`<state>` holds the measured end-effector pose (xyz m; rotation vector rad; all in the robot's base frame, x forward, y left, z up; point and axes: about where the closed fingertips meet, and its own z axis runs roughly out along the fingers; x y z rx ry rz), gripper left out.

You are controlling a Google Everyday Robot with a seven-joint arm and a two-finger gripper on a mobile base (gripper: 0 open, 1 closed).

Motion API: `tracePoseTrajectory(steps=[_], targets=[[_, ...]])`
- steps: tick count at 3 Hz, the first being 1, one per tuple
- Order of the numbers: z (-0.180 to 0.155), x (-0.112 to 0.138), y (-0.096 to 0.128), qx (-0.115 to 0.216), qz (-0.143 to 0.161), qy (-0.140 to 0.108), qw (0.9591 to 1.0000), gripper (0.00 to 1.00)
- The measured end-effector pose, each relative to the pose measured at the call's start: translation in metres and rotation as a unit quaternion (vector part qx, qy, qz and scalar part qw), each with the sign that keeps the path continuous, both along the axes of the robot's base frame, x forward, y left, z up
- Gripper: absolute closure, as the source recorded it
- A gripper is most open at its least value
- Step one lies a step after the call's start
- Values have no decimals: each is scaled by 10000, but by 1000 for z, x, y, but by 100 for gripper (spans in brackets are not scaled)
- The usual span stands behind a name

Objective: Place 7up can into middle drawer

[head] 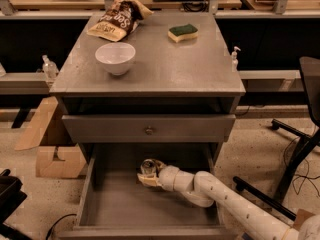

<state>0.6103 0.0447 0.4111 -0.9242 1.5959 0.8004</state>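
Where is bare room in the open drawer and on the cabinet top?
In the middle drawer, the left half and front floor are bare; the 7up can, the gripper and arm fill the back middle and right. On the cabinet top, the front right is bare; bowl, chip bag and sponge hold the back and left.

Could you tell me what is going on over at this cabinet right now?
The robot's arm reaches into the open middle drawer, and its gripper is around the 7up can near the drawer's back. Whether the can stands on the drawer floor or is held just above it cannot be told. The drawer with the knob above is shut. On the cabinet top sit a white bowl, a sponge and a chip bag.
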Motion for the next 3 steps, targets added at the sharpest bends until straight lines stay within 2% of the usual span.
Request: tracePoseTrajectory(steps=[1, 2, 3], targets=[[0, 0, 2, 7, 16, 1, 10000, 11], [0, -1, 4, 12, 29, 2, 10000, 0], [0, -1, 4, 12, 29, 2, 10000, 0]])
